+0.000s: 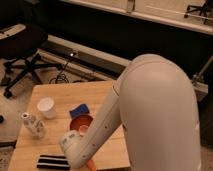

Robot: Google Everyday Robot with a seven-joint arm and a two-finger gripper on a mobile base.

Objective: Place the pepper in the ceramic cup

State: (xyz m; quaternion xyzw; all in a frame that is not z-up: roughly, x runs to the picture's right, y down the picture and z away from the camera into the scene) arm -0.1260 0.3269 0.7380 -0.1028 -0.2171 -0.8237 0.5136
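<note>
The white ceramic cup [46, 107] stands upright on the left part of the wooden table [60, 95]. My arm reaches down across the table, and its end covers most of my gripper [81, 161] at the front edge, right of a black striped object. A small orange piece [91, 165] shows just under the arm's end. It looks like the pepper, and most of it is hidden. The gripper is well in front of and to the right of the cup.
An orange bowl [80, 122] sits mid-table, partly behind my arm. A blue object [78, 109] lies just behind the bowl. A whitish patterned bottle [33, 125] stands at the left edge. A black striped object [52, 161] lies at the front. An office chair [22, 50] stands at the far left.
</note>
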